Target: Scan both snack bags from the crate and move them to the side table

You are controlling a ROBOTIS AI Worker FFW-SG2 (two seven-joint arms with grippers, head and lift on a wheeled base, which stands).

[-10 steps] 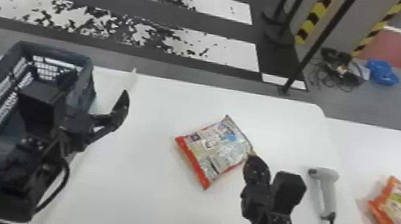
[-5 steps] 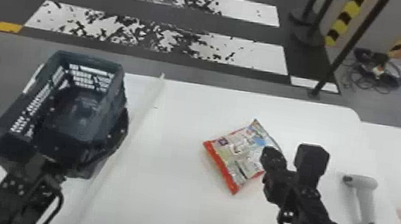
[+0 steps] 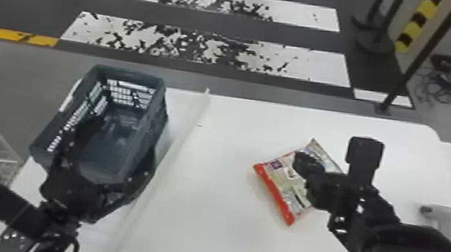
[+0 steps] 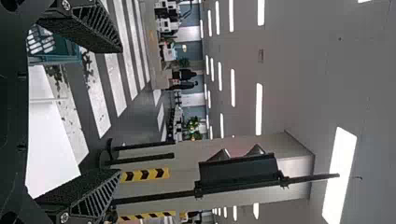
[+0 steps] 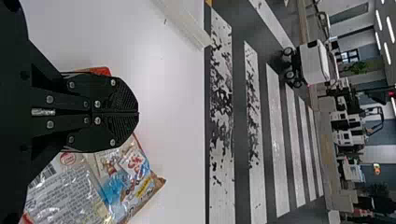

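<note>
In the head view, my left gripper [image 3: 118, 155] stands open at the near end of the dark crate [image 3: 149, 130], one finger over its opening, the other along its right side. No bag can be made out inside the crate. The left wrist view has the gripper [image 4: 119, 109] with nothing between its widely parted fingers. A snack bag [image 3: 281, 189] lies flat on the white table. Over its upper right part is my right gripper [image 3: 301, 158]; contact cannot be told. The right wrist view presents the gripper [image 5: 138, 113] shut and empty above the bag [image 5: 107, 182]. A handheld scanner [image 3: 450, 215] lies farther right.
A pale raised strip [image 3: 177, 150] runs along the white table [image 3: 216, 218] between crate and bag. A wire shelf [image 3: 3, 159] holding packages stands at the far left. Beyond the table's back edge, a black post [image 3: 421, 57] rises from the floor.
The head view has turned left, so the crate and bag sit farther right in it. My right gripper has shifted left over the bag. My left gripper has come to the crate's near end.
</note>
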